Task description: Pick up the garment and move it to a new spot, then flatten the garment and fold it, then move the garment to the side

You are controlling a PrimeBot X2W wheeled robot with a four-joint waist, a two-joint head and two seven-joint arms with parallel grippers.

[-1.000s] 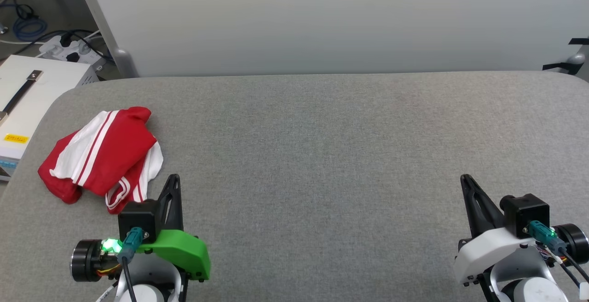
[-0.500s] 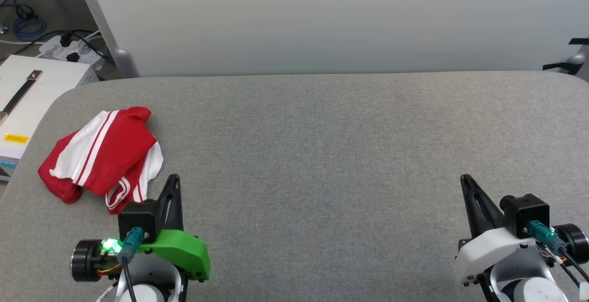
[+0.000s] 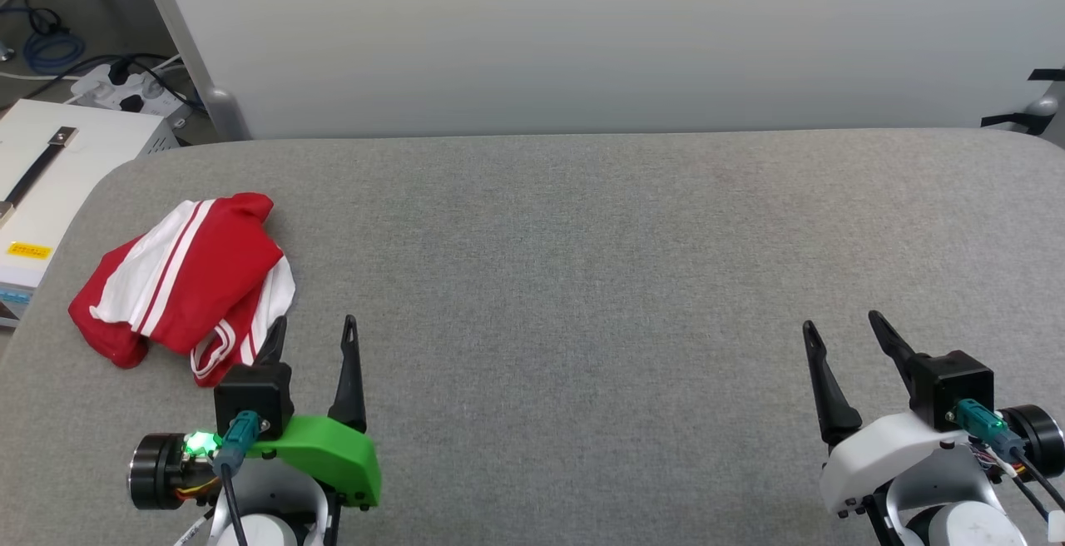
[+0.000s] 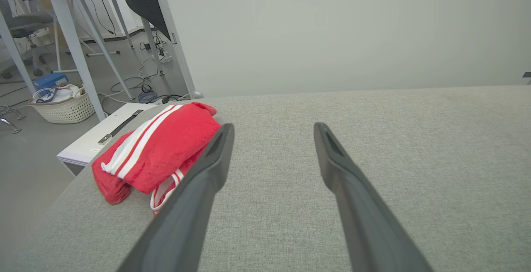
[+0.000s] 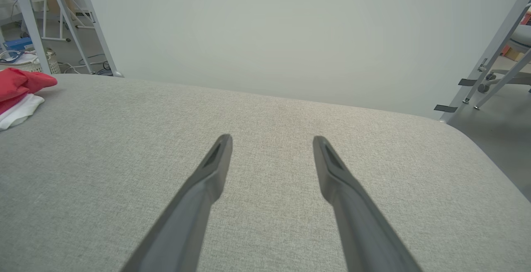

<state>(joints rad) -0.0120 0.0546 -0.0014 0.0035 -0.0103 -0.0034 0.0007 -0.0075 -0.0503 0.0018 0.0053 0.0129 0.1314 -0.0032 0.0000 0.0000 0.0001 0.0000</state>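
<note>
I look down on the red-and-white shirt [image 3: 179,275] lying crumpled near the left edge of the grey fabric worktop [image 3: 582,280], its red body bunched over white sleeves with striped trim showing. My left fingers [image 3: 349,371] stand spread and empty just beside the heap, on its near right side; whether the nearer finger brushes the cloth I cannot tell. My right fingers [image 3: 822,379] are likewise spread, holding nothing, over bare fabric near the front right corner, well apart from the shirt. A pale partition [image 3: 582,30] stands behind the far edge; a white box [image 3: 50,163] sits off the left edge, with a power strip [image 3: 125,88] beyond it
</note>
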